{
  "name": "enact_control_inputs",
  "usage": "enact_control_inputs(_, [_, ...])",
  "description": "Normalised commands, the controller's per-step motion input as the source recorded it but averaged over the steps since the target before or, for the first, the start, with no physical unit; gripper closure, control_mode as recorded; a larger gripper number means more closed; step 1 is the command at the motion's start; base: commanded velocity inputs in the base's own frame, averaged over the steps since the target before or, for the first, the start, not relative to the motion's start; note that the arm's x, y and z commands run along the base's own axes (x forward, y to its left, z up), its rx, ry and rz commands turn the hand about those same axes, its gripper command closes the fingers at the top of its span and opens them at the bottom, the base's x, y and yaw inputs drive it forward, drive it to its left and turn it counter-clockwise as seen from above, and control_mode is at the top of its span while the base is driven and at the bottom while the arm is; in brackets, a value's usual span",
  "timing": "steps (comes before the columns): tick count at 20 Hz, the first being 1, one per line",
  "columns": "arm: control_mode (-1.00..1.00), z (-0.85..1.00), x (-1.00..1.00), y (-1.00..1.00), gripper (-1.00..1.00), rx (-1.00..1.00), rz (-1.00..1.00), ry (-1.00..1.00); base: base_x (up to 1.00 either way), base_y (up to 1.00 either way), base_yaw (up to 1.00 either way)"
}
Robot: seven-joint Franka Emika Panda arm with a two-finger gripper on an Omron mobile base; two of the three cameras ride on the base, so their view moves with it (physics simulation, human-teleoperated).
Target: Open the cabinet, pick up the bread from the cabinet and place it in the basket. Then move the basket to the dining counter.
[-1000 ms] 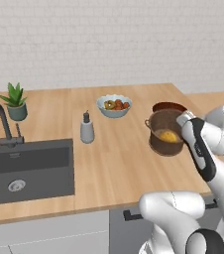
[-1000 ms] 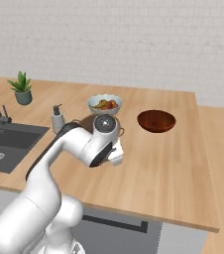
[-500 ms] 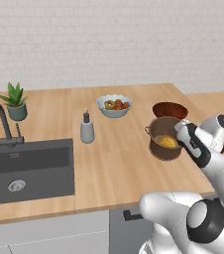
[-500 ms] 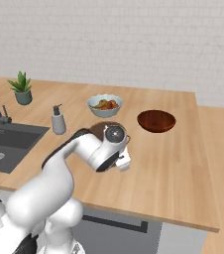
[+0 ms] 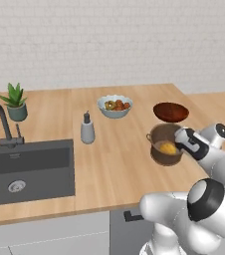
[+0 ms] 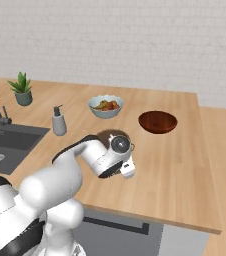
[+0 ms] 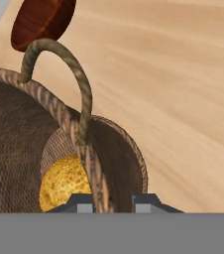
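1. Since a second ago: basket [image 5: 165,144] has shifted slightly down in the left base view, from just in front of the dark red bowl [image 5: 170,111] to further in front of it, nearer the counter's front edge. The arm went with it. Sink, soap bottle and fruit bowl sit at the same frame positions, so the base hasn't driven.
2. Gripper [image 7: 113,202]: the fingertips straddle the basket's rim wall at the bottom centre of the hand view, one inside, one outside, clamped on the wall. Grasping the basket by its rim.
3. Bread [image 7: 67,182] lies inside the basket, lower left of the hand view, just beside the inner fingertip. I can't tell whether they touch.
4. Basket sits right of centre in the left base view, over the dining counter [image 5: 114,159], well apart from the sink [image 5: 27,169]. Whether its base rests on the wood or hovers just above, I can't tell.
5. Handling, my read: woven wall, light, some flex, rough enough not to slip. A one-sided rim grip will let it tilt. The loop handle [image 7: 67,74] just above the fingers looks thin and would swing. The rim beside the handle root is probably the stiffest spot to hold.
6. Bread is loose and light, so it rolls if the basket tips. Keep the basket level.
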Motion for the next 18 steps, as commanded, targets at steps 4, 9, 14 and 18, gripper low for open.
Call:
enact_control_inputs(4, [-1.00,-0.37,0.10,-0.06,1.00,0.00,0.00,0.00,0.00,0.00,0.00])
enact_control_inputs(9, [-1.00,-0.40,0.14,-0.01,1.00,0.00,0.00,0.00,0.00,0.00,0.00])
enact_control_inputs(14, [-1.00,-0.16,0.05,0.02,-1.00,0.00,0.00,-0.01,0.00,0.00,0.00])
enact_control_inputs(18, [-1.00,0.38,-0.19,0.27,-1.00,0.00,0.00,-0.10,0.00,0.00,0.00])
